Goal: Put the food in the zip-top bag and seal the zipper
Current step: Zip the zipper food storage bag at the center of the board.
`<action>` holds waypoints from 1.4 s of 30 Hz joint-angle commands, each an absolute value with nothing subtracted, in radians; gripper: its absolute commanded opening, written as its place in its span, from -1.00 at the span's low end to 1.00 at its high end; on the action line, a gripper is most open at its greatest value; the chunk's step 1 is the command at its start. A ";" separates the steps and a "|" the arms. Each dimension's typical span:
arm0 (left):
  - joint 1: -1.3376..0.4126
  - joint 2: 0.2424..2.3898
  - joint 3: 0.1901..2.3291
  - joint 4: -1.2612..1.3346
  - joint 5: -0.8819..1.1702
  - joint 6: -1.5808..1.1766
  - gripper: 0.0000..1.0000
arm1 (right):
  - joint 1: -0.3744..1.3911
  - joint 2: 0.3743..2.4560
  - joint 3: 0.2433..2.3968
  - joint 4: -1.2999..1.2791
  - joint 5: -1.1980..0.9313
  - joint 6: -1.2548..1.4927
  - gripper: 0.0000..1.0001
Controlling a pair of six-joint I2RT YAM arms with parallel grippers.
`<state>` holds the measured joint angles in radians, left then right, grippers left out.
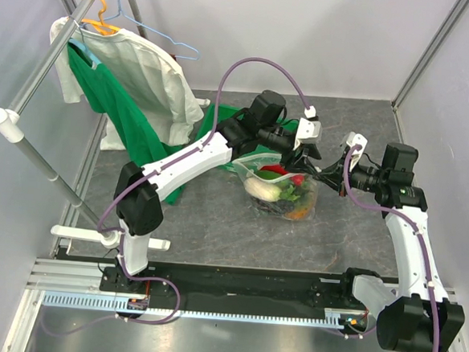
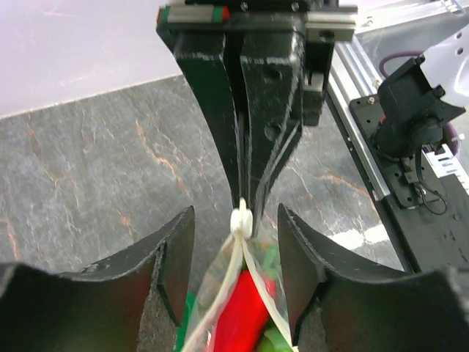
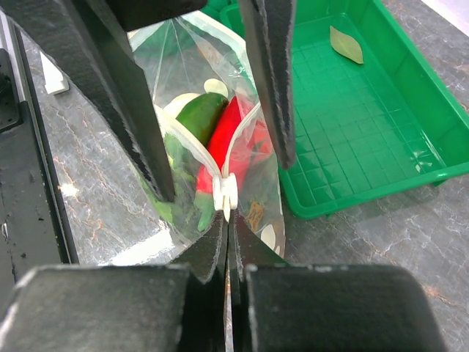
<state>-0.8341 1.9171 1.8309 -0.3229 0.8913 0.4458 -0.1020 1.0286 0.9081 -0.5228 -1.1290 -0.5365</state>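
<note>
The zip-top bag lies mid-table, holding the food: a white vegetable, a red chili, a green pepper and other pieces. Its mouth is spread apart behind the white slider, which also shows in the left wrist view. My right gripper is shut on the bag's zip strip end, right beside the slider. My left gripper is open, one finger on each side of the strip at the slider, not touching it. In the top view the two grippers meet tip to tip above the bag.
A green plastic tray with one small leaf in it stands beside the bag. A rail with white and green garments stands at the back left. A black base rail runs along the near edge.
</note>
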 commanded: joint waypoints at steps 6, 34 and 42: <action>-0.847 1.953 1.875 -0.313 0.878 0.437 -0.01 | -0.100 0.996 0.900 -0.485 -1.163 -0.554 -1.00; -0.761 1.892 1.809 -0.474 0.857 0.528 -0.91 | -0.155 0.966 0.885 -0.483 -1.123 -0.549 -1.00; -0.704 1.827 1.747 -0.560 0.839 0.615 -0.92 | -0.179 0.954 0.879 -0.485 -1.124 -0.552 -1.00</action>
